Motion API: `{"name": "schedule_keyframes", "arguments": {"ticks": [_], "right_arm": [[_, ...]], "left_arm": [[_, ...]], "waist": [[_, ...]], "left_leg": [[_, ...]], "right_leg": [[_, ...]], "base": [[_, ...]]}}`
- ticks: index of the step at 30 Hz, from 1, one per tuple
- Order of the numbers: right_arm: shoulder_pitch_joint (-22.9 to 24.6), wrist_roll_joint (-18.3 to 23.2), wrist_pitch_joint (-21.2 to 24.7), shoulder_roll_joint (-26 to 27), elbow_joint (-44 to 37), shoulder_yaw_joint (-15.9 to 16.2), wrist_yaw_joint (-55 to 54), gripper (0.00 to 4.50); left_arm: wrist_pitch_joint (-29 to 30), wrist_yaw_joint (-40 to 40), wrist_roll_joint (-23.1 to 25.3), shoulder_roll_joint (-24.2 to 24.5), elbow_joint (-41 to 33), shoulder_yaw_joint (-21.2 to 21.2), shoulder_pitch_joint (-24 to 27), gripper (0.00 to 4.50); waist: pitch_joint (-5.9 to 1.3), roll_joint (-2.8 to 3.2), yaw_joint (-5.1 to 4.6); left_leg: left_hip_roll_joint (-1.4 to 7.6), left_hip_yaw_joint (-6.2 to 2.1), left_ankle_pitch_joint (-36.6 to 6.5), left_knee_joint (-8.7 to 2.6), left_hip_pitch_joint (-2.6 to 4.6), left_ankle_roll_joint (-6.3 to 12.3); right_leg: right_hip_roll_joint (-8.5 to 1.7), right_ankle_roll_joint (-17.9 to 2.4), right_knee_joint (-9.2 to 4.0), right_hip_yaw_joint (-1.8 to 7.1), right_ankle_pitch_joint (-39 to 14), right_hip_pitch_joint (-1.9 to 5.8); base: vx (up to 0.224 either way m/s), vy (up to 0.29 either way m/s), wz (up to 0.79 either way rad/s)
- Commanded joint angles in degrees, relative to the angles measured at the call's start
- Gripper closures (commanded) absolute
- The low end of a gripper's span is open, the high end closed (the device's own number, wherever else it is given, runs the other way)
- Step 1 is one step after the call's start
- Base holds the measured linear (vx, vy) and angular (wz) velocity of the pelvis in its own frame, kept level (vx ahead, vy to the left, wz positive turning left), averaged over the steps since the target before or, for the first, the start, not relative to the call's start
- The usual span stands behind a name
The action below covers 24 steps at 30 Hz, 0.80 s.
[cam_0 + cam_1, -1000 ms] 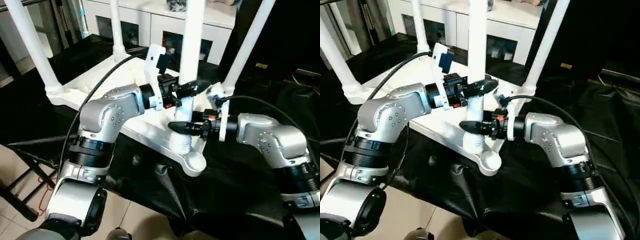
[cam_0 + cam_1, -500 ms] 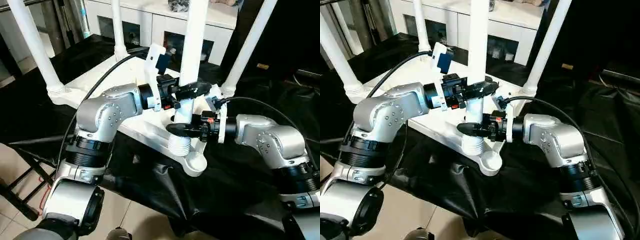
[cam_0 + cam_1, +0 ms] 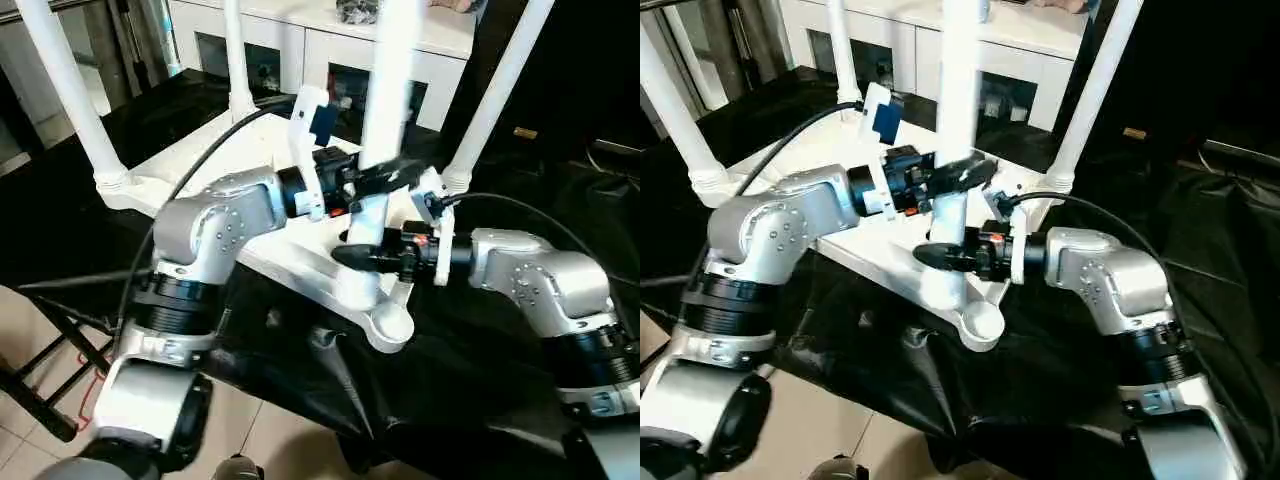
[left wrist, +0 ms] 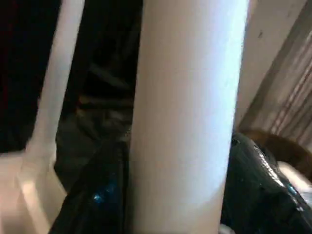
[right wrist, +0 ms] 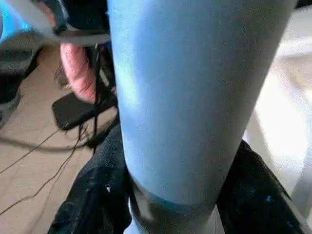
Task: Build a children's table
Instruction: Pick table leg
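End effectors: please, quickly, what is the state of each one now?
Left end effector: closed around the near table leg, higher up.
Right end effector: closed around the same leg, lower, near its base.

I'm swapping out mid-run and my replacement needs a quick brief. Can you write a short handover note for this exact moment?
Left gripper: fingers around the near leg, upper of the two grips.
Right gripper: fingers around the same leg, lower down, just above its ribbed base.
Tabletop: upside down on the black cloth.
Done: three other legs stand upright in their corner sockets.
Left: the near leg is held beside the empty near corner socket; it is not seated yet. Seat it, let go, then turn the table over.
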Motion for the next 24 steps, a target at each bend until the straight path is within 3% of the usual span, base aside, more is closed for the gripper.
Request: {"name": "schedule_keyframes", "arguments": {"ticks": [1, 6, 7, 9, 11, 14, 15, 17, 20, 22, 23, 24], "right_arm": [[0.8, -1.6, -0.5, 0.3, 2.4, -1.2, -3.2, 2.62], [1.4, -2.3, -4.7, 4.3, 4.9, -5.5, -10.9, 2.62], [1.6, -2.6, -6.5, 5.6, 5.6, -7.0, -13.5, 2.62], [2.1, -4.1, -10.3, 7.0, 6.8, -9.1, -18.6, 2.62], [2.5, -6.5, -13.6, 7.1, 7.8, -9.6, -22.3, 2.62], [3.5, -8.8, -16.2, 6.5, 8.5, -10.7, -26.4, 2.62], [3.5, -8.8, -16.2, 6.5, 8.5, -10.7, -26.4, 2.62], [4.2, -9.7, -17.4, 6.4, 8.5, -11.9, -28.4, 2.62], [4.5, -10.4, -18.3, 6.4, 8.5, -12.4, -29.3, 2.62], [5.6, -11.0, -18.8, 5.6, 7.7, -12.4, -29.5, 2.62], [5.8, -11.1, -19.2, 5.5, 7.6, -12.3, -29.6, 2.62], [6.1, -11.2, -19.3, 5.3, 7.2, -12.3, -29.7, 2.62]], "left_arm": [[-5.1, 1.2, -0.1, -1.8, -2.2, 1.0, -0.5, 1.60], [-7.8, 7.0, -1.5, -4.3, -1.9, 6.3, 0.2, 1.56], [-8.0, 7.2, -1.5, -3.8, -2.1, 7.1, 0.9, 1.56], [-9.6, 4.9, 0.0, -1.0, -1.8, 7.0, 2.2, 1.56], [-11.6, 2.4, 2.6, 2.3, -0.7, 5.1, 3.2, 1.56], [-14.8, -8.2, 8.6, 10.1, 0.0, -2.9, 6.2, 1.56], [-14.8, -8.2, 8.6, 10.1, 0.0, -2.9, 6.2, 1.56], [-18.6, -16.2, 13.9, 15.3, 1.3, -10.3, 8.4, 1.56], [-20.5, -19.9, 16.6, 17.4, 3.0, -14.1, 9.2, 1.56], [-24.5, -25.9, 20.2, 19.4, 8.6, -19.4, 9.2, 1.83], [-26.6, -26.8, 21.7, 19.7, 10.6, -20.5, 9.0, 1.83], [-29.5, -27.6, 23.8, 19.8, 13.5, -21.7, 8.3, 1.83]], "waist": [[-4.77, -0.03, 0.03], [-4.72, -0.11, -0.05], [-4.68, 0.15, -0.07], [-4.71, 0.11, -0.07], [-4.66, 0.34, -0.29], [-4.58, 0.71, -0.66], [-4.58, 0.80, -0.45], [-4.51, 0.93, -0.48], [-4.48, 1.29, -0.52], [-4.40, 1.00, -0.54], [-4.49, 1.84, -0.63], [-4.49, 1.46, -0.79]], "left_leg": [[1.00, -0.02, -6.9, -3.30, 0.67, -0.39], [0.90, 0.03, -7.8, -3.30, 0.73, -0.87], [1.02, -0.03, -8.0, -3.42, 0.79, -1.12], [0.96, -0.03, -8.3, -3.48, 0.88, -1.40], [0.91, -0.15, -8.2, -3.74, 0.96, -2.21], [0.82, -0.02, -9.2, -3.92, 1.19, -2.76], [0.89, -0.22, -9.4, -4.05, 1.33, -2.87], [0.99, -0.16, -10.4, -4.21, 1.55, -2.97], [0.94, -0.08, -11.0, -4.25, 1.50, -3.54], [0.74, -0.03, -11.7, -4.32, 1.36, -3.43], [0.74, -0.16, -12.1, -4.26, 1.35, -3.89], [0.74, -0.05, -12.2, -4.26, 1.33, -3.85]], "right_leg": [[-4.24, -11.3, -3.58, 2.43, -5.4, 3.76], [-4.26, -11.1, -3.75, 2.41, -7.0, 3.66], [-4.37, -10.8, -3.65, 2.46, -7.6, 3.47], [-4.33, -9.9, -3.82, 2.44, -8.7, 3.39], [-4.10, -8.2, -3.84, 2.41, -9.6, 3.20], [-3.79, -6.9, -3.89, 2.57, -10.6, 3.07], [-3.95, -6.5, -3.99, 2.51, -11.1, 2.98], [-3.96, -6.3, -4.08, 2.65, -11.7, 2.70], [-3.97, -7.2, -3.84, 2.74, -10.7, 2.77], [-3.99, -7.2, -4.10, 2.81, -11.0, 2.94], [-4.06, -7.4, -3.80, 2.85, -10.8, 3.03], [-4.00, -7.2, -4.06, 2.84, -10.9, 3.07]], "base": [[0.000, 0.000, 0.00], [0.000, 0.000, 0.00], [0.000, 0.000, 0.00], [0.000, 0.000, 0.00], [0.000, 0.000, 0.00], [0.000, 0.000, 0.00], [0.000, 0.000, 0.00], [0.000, 0.000, 0.00], [0.000, 0.000, 0.00], [0.000, 0.000, 0.00], [0.000, 0.000, 0.00], [0.000, 0.000, 0.00]]}}
